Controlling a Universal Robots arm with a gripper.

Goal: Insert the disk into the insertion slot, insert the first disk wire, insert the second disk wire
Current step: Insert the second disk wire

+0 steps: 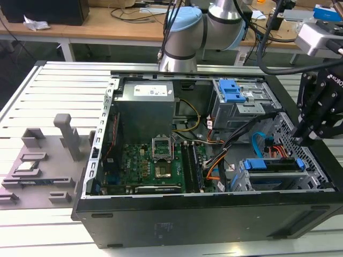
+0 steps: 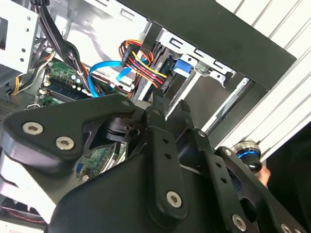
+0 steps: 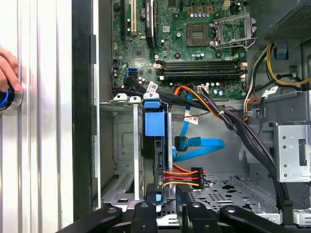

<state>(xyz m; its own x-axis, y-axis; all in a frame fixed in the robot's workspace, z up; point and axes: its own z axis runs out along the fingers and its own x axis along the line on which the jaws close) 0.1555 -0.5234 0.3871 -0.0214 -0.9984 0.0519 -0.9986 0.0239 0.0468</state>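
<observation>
Disk point(image 1: 270, 165) is already seated in the insertion slot point(image 3: 121, 145), lower right of the exterior view. Gripper point(image 1: 304, 140) hangs just over its end near that view's right edge, jaws a bit apart, not clamped on anything. The orange-red first disk wire point(image 3: 182, 175) and the blue second disk wire point(image 3: 201, 144) sit just beside the disk.

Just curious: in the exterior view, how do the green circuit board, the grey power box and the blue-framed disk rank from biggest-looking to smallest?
1. green circuit board
2. grey power box, not far behind
3. the disk, clearly smallest though it lies nearer the camera
</observation>
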